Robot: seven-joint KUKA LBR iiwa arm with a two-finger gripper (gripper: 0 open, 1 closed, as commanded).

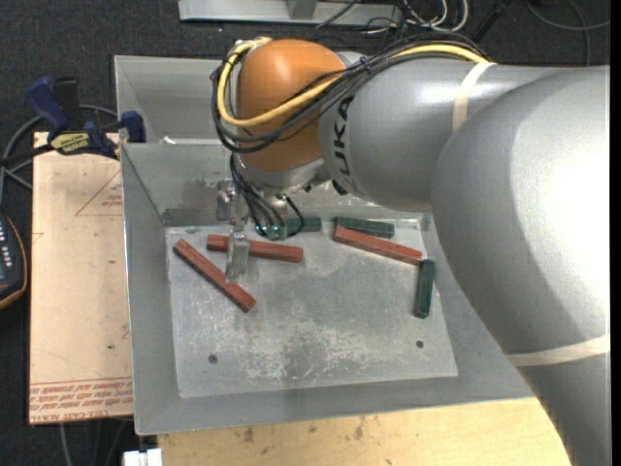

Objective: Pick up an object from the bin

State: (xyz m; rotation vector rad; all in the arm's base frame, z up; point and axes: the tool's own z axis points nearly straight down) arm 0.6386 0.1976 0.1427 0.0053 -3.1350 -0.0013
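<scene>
Hanging at left of bin (147,309) — end effector (236,265), over red-brown sticks (202,263)

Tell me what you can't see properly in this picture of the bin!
- Camera view: the dark green piece behind the gripper is mostly covered by the robot's wrist, so its shape is unclear.
- Camera view: the bin has its right wall and back right corner hidden by the big grey arm.
- Camera view: the gripper crosses the flat red stick; whether it touches it cannot be told.
</scene>
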